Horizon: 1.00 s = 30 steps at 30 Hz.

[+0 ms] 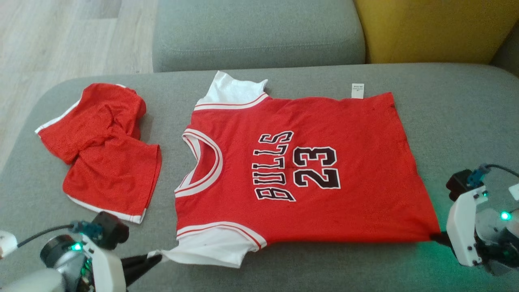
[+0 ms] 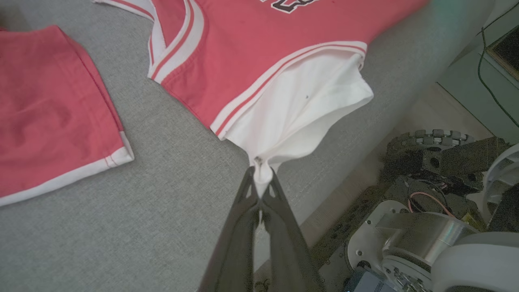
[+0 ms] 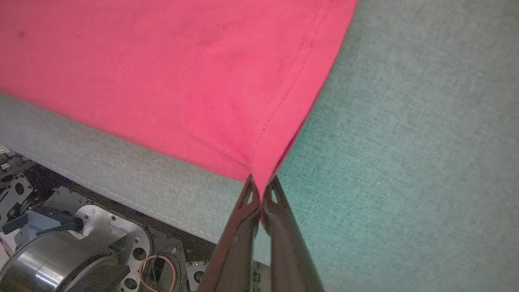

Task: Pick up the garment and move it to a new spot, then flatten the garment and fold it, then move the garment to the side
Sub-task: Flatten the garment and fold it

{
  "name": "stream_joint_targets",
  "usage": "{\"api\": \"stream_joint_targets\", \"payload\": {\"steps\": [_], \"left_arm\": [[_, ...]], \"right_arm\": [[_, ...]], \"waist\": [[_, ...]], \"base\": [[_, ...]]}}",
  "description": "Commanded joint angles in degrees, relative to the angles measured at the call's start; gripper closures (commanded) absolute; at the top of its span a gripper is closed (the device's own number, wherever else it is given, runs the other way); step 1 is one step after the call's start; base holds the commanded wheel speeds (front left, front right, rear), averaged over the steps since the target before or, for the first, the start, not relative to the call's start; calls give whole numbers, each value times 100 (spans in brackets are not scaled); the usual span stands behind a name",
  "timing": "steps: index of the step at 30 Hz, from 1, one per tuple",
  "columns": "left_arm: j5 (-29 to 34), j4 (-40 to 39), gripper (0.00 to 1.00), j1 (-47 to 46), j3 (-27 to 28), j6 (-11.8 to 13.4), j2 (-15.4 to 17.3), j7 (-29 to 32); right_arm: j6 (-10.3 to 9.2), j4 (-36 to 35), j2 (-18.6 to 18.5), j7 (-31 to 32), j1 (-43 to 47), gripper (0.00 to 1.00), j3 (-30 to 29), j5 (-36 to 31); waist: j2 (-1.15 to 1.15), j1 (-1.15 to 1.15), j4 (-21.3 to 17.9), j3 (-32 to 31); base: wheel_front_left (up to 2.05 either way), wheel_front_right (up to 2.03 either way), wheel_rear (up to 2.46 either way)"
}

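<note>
A grey sofa seat [image 1: 446, 121] is seen from above. A red jersey [image 1: 357, 162] printed "BULLS 23" is spread flat across its middle, neck towards the left and hem towards the right. Crumpled red shorts [image 1: 101, 146] with white trim are laid near the jersey's neck, apart from it. The white near sleeve [image 1: 211, 249] is pinched at its tip by the left claw [image 2: 262, 174], its fingers pressed together on the cloth. The near hem corner is gripped the same way by the right claw [image 3: 262, 180]. A small white label [image 1: 357, 90] is seen at the far edge.
</note>
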Motion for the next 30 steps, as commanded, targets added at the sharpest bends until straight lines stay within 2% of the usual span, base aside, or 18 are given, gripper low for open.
{"api": "stream_joint_targets", "payload": {"steps": [1,10,18,23,30], "left_arm": [[53,-86,100,-403,368,37,320,-47],[341,51,100,-1079,655,64,199,-175],[404,499,100,-1876,838,33,-204,-163],[546,921,100,-2363,659,15,-498,-86],[705,1435,100,-3047,77,10,-837,-99]], "right_arm": [[11,-61,-302,-50,-156,100,-132,-23],[11,-23,-183,-361,-706,100,-452,-328],[11,319,60,-483,-1190,100,-551,-732],[11,551,263,-601,-1432,100,-532,-945],[11,809,514,-711,-1722,100,-437,-1116]], "waist": [[0,0,-10,62],[0,0,0,451],[0,0,8,842],[0,0,-14,1115],[0,0,-67,1476]], "base": [[0,0,0],[0,0,0],[0,0,0],[0,0,0],[0,0,0]]}}
